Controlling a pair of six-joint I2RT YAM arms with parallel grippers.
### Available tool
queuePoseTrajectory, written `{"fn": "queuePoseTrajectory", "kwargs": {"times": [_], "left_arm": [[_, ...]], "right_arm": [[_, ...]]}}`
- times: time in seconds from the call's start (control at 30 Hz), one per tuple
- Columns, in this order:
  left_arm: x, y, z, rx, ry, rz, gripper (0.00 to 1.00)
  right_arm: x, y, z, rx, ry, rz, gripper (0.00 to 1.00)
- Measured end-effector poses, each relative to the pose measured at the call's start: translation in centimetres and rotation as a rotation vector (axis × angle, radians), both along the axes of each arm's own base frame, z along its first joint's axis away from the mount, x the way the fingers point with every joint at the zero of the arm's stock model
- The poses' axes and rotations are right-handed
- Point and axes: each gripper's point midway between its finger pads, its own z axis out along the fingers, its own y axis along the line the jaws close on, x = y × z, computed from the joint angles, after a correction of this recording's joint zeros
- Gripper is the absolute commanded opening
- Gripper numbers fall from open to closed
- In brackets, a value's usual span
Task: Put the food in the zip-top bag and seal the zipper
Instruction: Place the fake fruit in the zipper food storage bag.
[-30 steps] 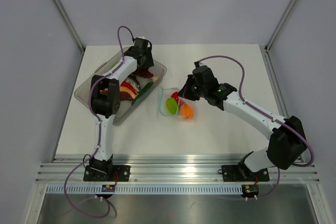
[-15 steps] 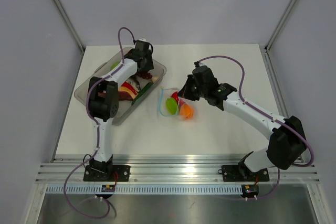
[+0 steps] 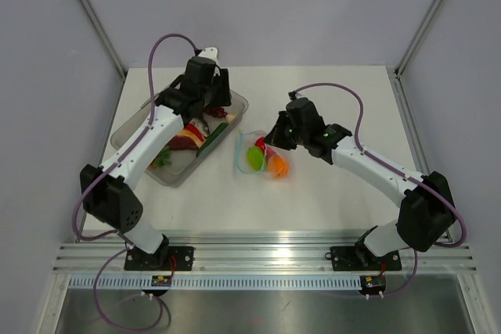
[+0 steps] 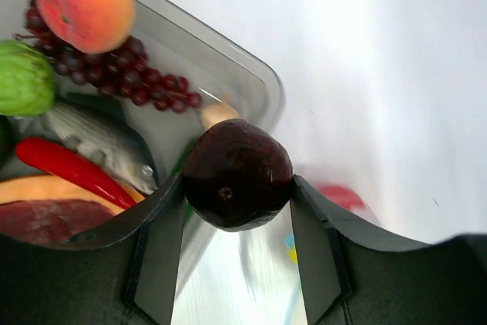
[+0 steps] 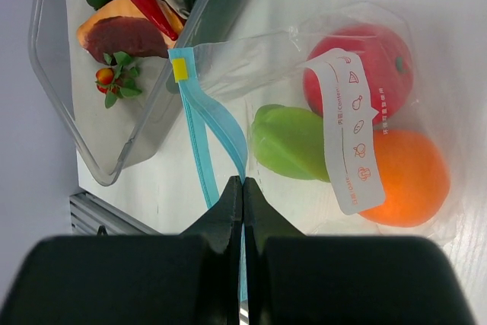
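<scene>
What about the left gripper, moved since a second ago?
Yes: the left gripper, holding the dark fruit, pivoted above the tub's far end as its elbow swung left.

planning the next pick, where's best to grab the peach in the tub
Probably from above, pinching the peach across its round middle. It lies exposed, but grapes crowd one side and the tub wall runs close by, so a side approach looks blocked.

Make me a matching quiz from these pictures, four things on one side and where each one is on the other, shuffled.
1. dark purple fruit
2. orange fruit
3. peach
4. zipper

A. in the clear tub
B. pinched by the right pincer
C. held by the left pincer
D. inside the zip-top bag

Pairs: 1-C, 2-D, 3-A, 4-B.
</scene>
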Motion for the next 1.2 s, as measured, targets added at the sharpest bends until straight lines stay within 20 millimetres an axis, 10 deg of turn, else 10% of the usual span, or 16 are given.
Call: {"fn": "queuePoseTrajectory", "kwargs": {"times": [0.47,0.83,1.03,1.2], "left_arm": [[-13.5,-4.7,-3.6,-0.117,0.219,-0.376,0.25],[-15.1,-7.8,-5.2,-0.269,0.287,-0.453,0.27],[-14.3,-9.3,-6.7,-0.299,0.324,-0.462,0.90],[-14.6,-9.1,-7.9,-0.266,0.377,-0.469,0.89]], "right_arm": [[0.0,0.5,0.5,0.029,-0.005,0.014,0.00],[-0.1,1.1,0.9,0.062,-0.001,0.023,0.00],[-0.2,1.0,1.1,0.065,-0.004,0.021,0.00],[-0.5,0.7,1.3,0.068,-0.008,0.018,0.00]]}}
